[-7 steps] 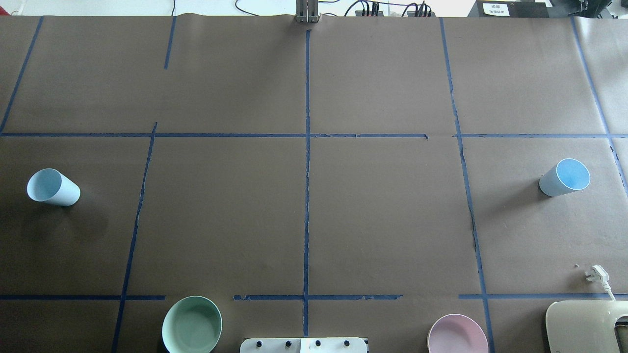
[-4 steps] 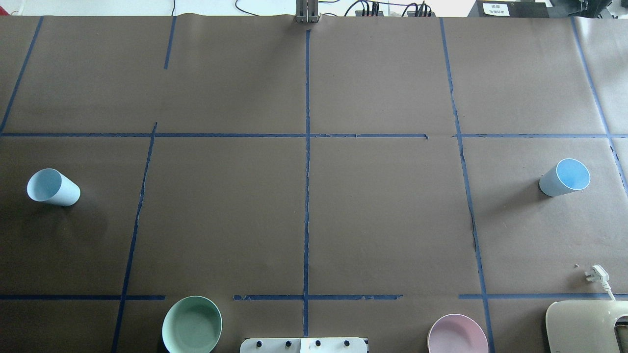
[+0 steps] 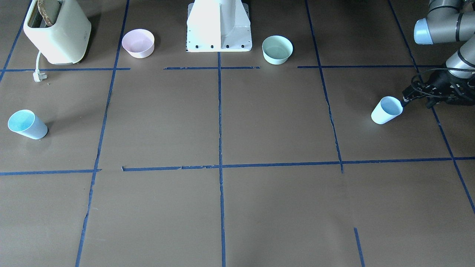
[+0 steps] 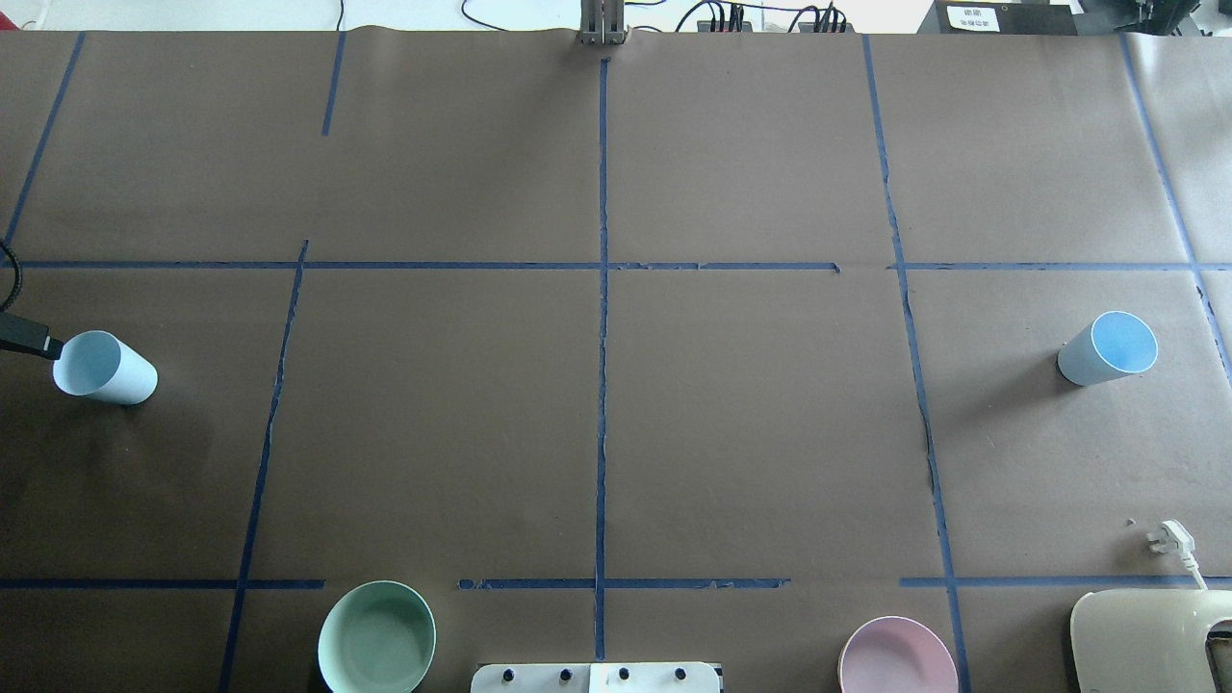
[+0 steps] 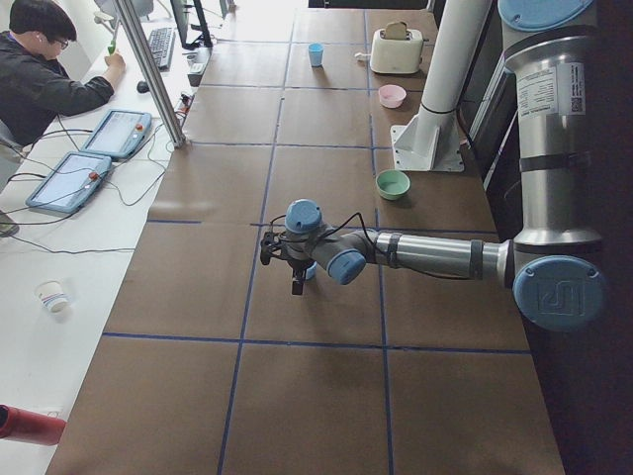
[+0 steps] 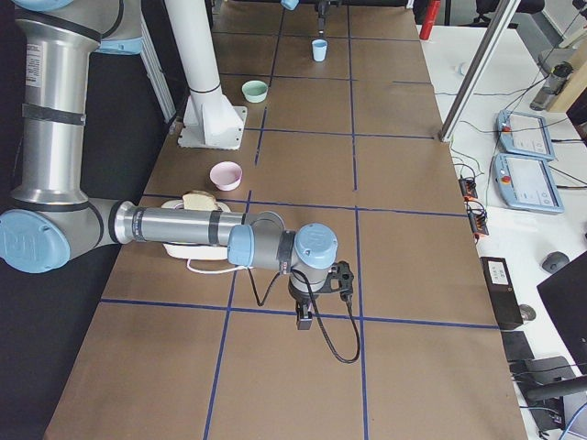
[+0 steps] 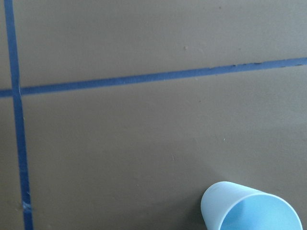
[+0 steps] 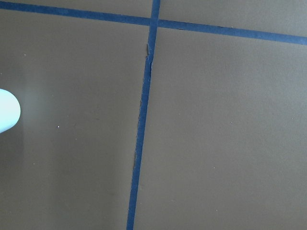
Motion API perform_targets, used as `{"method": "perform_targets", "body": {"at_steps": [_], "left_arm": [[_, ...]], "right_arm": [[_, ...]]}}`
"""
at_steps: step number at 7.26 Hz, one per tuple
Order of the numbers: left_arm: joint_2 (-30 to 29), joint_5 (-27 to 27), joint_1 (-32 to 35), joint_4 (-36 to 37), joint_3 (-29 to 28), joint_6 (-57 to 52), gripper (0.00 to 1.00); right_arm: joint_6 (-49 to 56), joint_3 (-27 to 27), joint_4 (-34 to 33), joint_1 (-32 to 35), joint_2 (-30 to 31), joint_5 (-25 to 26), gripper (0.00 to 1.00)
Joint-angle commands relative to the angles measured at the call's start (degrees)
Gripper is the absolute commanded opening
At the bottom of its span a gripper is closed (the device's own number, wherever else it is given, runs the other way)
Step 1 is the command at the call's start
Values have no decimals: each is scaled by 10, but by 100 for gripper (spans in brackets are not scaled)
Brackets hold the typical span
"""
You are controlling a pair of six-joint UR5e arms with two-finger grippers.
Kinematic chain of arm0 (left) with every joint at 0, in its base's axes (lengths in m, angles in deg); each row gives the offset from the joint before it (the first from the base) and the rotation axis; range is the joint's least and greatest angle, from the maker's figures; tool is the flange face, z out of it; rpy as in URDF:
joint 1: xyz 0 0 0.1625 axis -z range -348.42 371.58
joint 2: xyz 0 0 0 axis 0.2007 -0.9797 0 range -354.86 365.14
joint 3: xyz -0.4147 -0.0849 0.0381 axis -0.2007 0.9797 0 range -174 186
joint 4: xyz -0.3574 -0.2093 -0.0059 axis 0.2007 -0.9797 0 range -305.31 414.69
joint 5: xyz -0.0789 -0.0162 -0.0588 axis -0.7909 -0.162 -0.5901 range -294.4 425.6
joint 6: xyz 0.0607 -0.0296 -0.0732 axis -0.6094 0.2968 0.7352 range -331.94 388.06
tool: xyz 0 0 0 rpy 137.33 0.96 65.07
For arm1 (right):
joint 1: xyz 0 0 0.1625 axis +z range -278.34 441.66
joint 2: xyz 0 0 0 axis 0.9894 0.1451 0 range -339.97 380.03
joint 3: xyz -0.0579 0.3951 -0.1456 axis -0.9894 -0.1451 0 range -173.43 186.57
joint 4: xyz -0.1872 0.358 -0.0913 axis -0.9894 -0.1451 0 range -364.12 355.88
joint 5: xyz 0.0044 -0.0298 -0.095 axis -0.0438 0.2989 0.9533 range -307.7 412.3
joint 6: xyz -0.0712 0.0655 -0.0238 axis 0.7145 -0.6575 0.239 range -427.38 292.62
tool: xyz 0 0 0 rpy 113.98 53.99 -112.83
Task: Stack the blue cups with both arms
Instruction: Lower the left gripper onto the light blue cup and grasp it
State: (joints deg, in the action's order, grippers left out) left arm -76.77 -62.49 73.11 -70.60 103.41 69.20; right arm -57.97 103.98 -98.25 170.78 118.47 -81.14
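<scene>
Blue cups, 2 off, both upright, mouth up, well apart on table (image 4: 751, 414): left cup (image 3: 386, 110) in table's left half, right cup (image 3: 26, 124) in right half.

Left gripper (image 3: 405, 99): tip just beside left cup's rim, on outer side. Contact w/ rim: cannot tell. Fingers apart or together: apart. Left wrist view has cup low in corner, so not centred yet.

Right gripper (image 6: 305, 316): hangs over tape lines, pointing down; seen in side view only, fingers apart.

Step in hand (judged): left arm's approach to left cup. Recs:
- Centre over cup before descent; wall tapers, so grip should sit square or cup may slip.
- Cup looks light; a sideways nudge at rim likely tips it. Come down, not across.
- Close gently; thin wall may flex.

Edges/room: left cup lies well in from table end, with ample room outboard; carry inboard. Mint-green bowl (image 4: 376, 637), pink bowl (image 4: 898, 657) & pedestal base (image 3: 219, 26) line robot's edge; toaster (image 3: 57, 31) & plug (image 3: 38, 76) sit near right cup. Centre squares judged best for meeting.
</scene>
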Motion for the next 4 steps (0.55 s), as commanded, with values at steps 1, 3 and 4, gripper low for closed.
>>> {"method": "perform_targets", "body": {"at_steps": [1,3,4], "left_arm": [[1,21,-28,-10,-4,31,100],[-4,55,-65,-10,-5,81,71],[-12,60,-76,-10,-5,98,11]], "right_arm": [[0,0,0,0,1,0,100],[0,0,0,-1,1,0,100],[0,0,0,-1,1,0,100]]}}
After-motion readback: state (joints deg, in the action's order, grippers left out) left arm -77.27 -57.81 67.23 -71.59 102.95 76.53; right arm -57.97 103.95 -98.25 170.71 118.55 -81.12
